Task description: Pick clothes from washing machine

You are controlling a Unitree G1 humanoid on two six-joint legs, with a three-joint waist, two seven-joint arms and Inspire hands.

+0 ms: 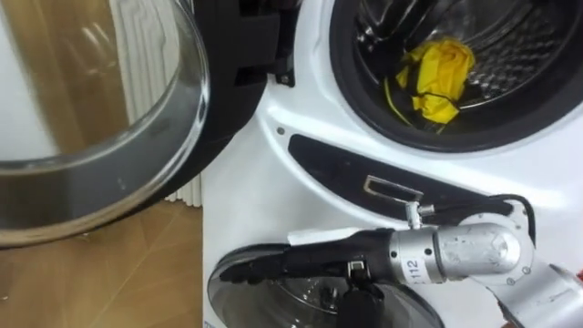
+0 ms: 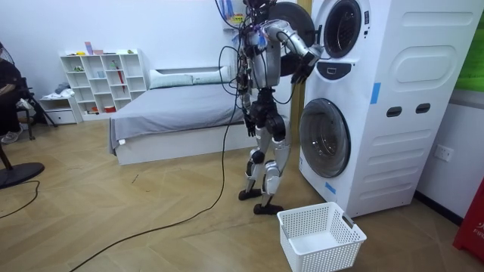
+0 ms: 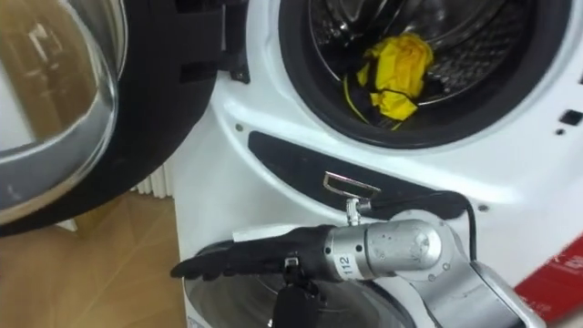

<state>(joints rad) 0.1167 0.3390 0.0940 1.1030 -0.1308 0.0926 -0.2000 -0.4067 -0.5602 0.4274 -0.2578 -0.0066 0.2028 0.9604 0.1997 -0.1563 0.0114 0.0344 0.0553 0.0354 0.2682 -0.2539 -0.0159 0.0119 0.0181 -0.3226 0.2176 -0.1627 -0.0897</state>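
Stands upright on the wood floor (image 2: 151, 219), close against a stack of two white front-loaders and facing them. Reaches forward with the right hand (image 1: 310, 257) at the height of the upper washing machine (image 2: 378, 45). Holds that hand flat, fingers straight and together, clamped on nothing, pointing toward the robot's left. Hovers it before the white fascia, below the dark panel (image 1: 346, 169) under the drum opening and above the lower door (image 1: 301, 293), the round glass one of the lower machine (image 2: 370, 159). Touching the fascia or not: cannot tell.

Upper door (image 1: 91, 128) swung wide open to the robot's left. Inside the drum (image 1: 519, 46), a crumpled yellow garment (image 1: 435, 80), lying low at the front of the ribbed metal wall, just behind the dark rubber rim, above the hand and apart from it. A thin yellow strip trailing from it toward the rim.

In the room view, a white perforated laundry basket (image 2: 321, 236) on the floor near the robot's feet, in front of the lower machine. Farther back, a bed (image 2: 174, 113) with a grey cover, a white shelf unit (image 2: 102, 79) against the wall, and at the room view's left edge a seated person (image 2: 9, 94), well apart from the machines.
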